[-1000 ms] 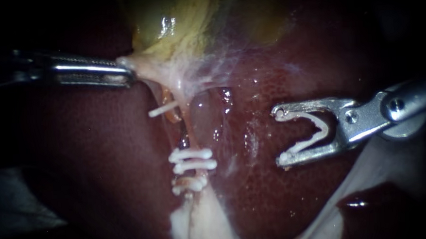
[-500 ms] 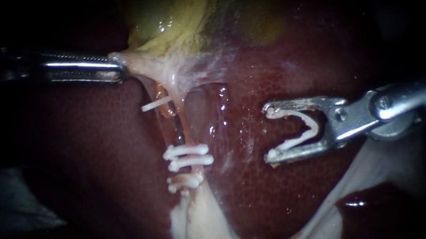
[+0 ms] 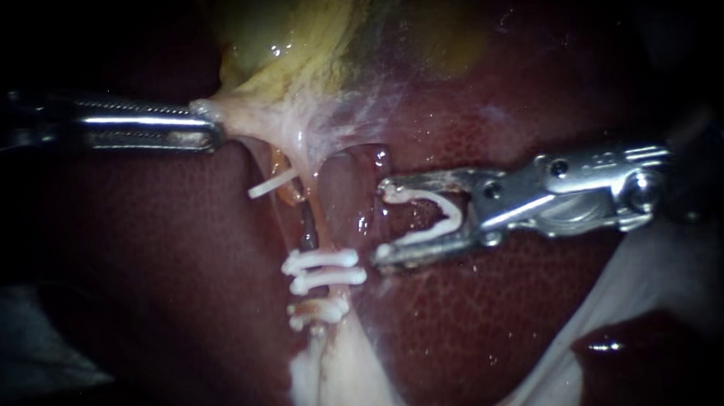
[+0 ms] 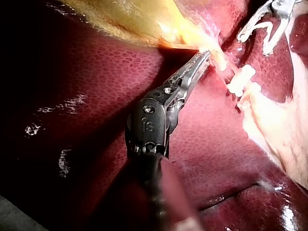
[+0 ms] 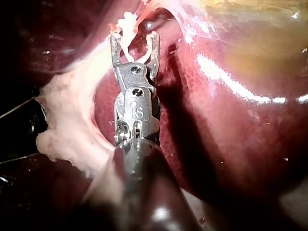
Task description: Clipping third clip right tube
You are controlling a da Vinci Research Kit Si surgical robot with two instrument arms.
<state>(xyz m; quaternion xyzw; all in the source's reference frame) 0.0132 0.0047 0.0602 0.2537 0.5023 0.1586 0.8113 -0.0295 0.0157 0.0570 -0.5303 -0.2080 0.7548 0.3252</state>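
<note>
My left instrument [image 3: 209, 120] comes in from the left, its jaws shut on the pale tissue at the gallbladder [image 3: 303, 32] neck and holding it taut; the left wrist view shows the same grip [image 4: 204, 54]. The right tube [image 3: 321, 217] runs down from there. White clips [image 3: 326, 268] cross it lower down, and a single clip [image 3: 272, 184] sits higher to the left. My right instrument [image 3: 380, 223] stands open with a white open clip seated inside its jaws. Its tips lie just right of the tube, above the upper clips. The right wrist view shows these jaws [image 5: 134, 38] open just short of the clips [image 5: 127, 21].
Dark red liver [image 3: 484, 320] lies all around and under both instruments. Pale fatty tissue [image 3: 330, 378] spreads below the clips, and a whitish fold [image 3: 647, 287] lies under the right instrument's shaft. My right instrument's clip-bearing jaws [image 4: 265, 26] show beyond the left jaws in the left wrist view.
My right instrument has moved left across the liver, bringing its open clip-bearing jaws from well clear of the tube to right beside it. The left instrument holds its grip almost unmoved.
</note>
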